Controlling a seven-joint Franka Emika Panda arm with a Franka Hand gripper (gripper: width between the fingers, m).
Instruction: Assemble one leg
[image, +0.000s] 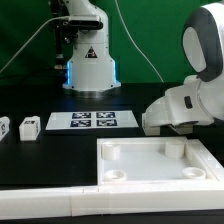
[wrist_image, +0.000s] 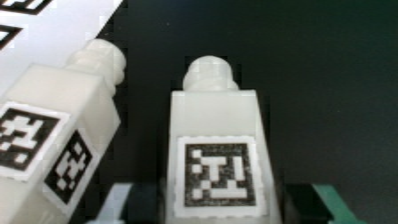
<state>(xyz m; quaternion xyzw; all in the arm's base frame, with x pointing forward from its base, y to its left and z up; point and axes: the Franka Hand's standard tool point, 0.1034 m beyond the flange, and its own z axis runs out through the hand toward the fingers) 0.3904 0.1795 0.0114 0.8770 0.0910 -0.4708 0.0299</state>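
Inside partly closed claw (wrist_image: 221, 206): leg (wrist_image: 217, 120), base cut off, seemingly gripped.

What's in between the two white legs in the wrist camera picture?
In the wrist view, only bare black table and one finger of the gripper lie between the leg and the neighbour leg.

The leg (wrist_image: 217, 110) looks smooth white plastic; the table (wrist_image: 338, 60) matt black.

Bright even light; wrist view soft, blurred.
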